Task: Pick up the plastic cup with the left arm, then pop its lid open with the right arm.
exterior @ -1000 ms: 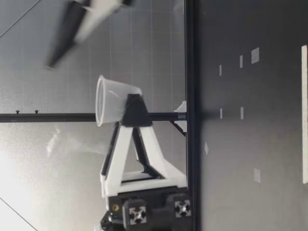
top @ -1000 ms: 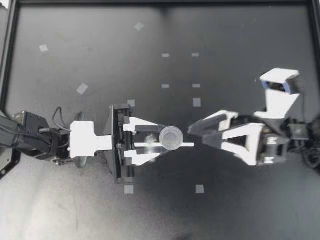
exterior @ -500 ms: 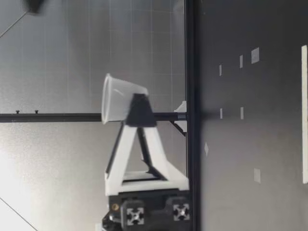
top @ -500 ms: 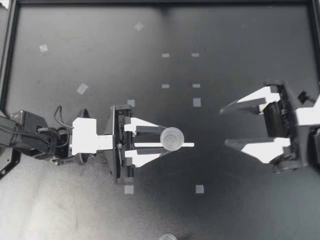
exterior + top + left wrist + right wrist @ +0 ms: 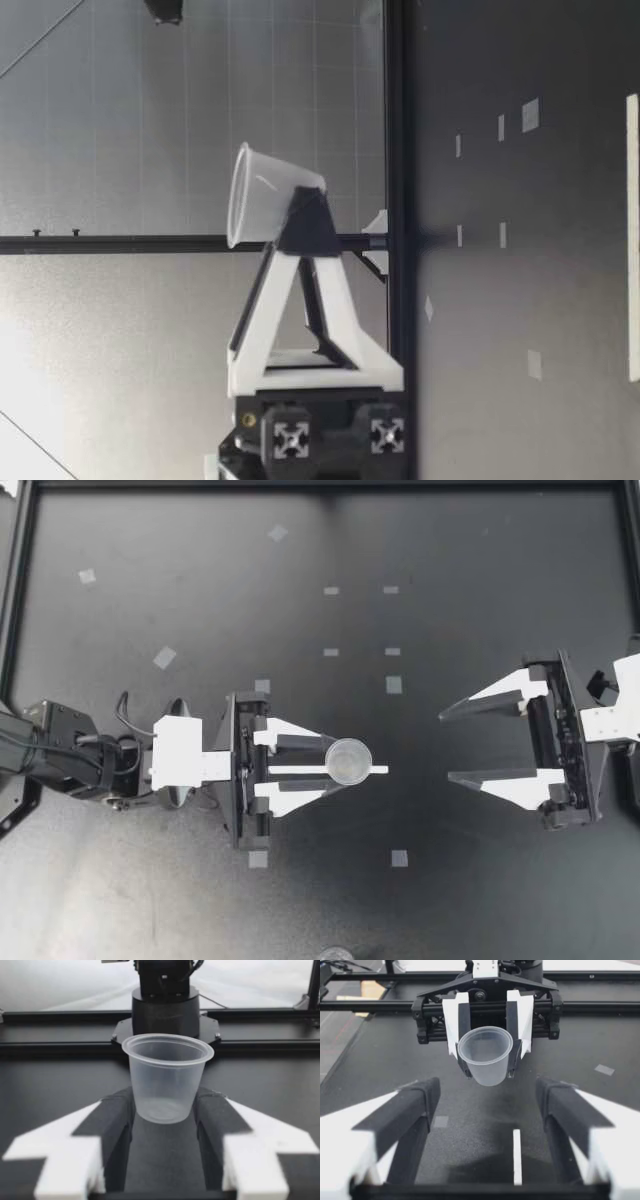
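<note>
Pulled right end effector (image 5: 447, 747) well back from the cup (image 5: 348, 760) since a second ago and left it spread wide, gripping nothing. Kept left end effector (image 5: 335, 762) clamped on the cup's lower wall from both sides, mouth up, clear above the worktop (image 5: 450, 580). Lowered the cup slightly toward the worktop. Found the cup straight ahead of right end effector, well apart.
</note>
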